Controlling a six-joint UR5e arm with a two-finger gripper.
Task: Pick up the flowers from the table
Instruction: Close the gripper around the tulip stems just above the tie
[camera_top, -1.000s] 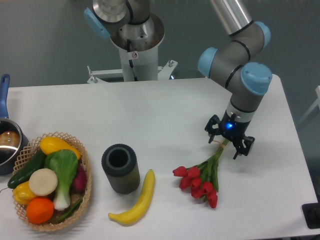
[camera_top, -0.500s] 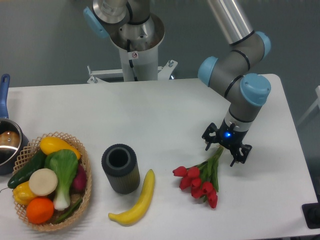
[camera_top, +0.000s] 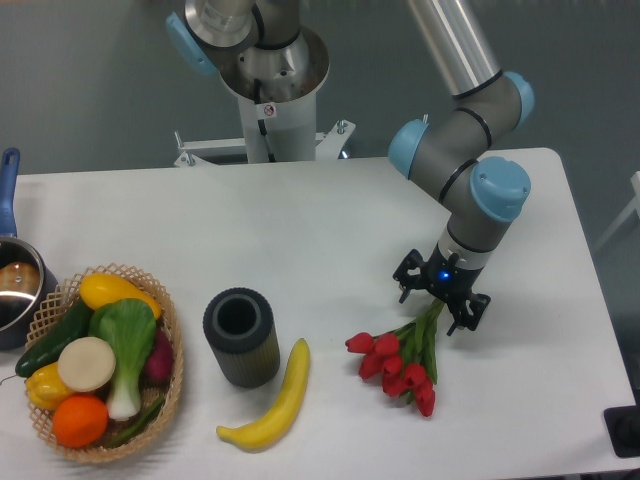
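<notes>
White bench (camera_top: 300, 220) fills most of the fixed camera's view, with a grey wall behind it and the arm's pedestal (camera_top: 268, 110) at the far edge. On the near right part of the bench lie the flowers (camera_top: 398, 365), red heads pointing toward the near edge and green stems running up and to the right. The gripper (camera_top: 438, 298) hangs over the stem ends, its dark fingers spread wide to either side of them, a blue light glowing on its body; whether the fingers touch the stems or the bench cannot be told from this angle. The flowers rest flat on the bench, not lifted. Just left of them lies a banana (camera_top: 272, 402), curved, its tip near the red heads but apart from them. Beside the banana stands a dark ribbed cup (camera_top: 240, 337), upright and open at the top. At the near left sits a wicker basket (camera_top: 170, 345) filled with vegetables and fruit, among them a bok choy (camera_top: 126, 340) and an orange (camera_top: 80, 420). A pot (camera_top: 15, 290) with a blue handle shows at the left edge, touching the basket's rim.
</notes>
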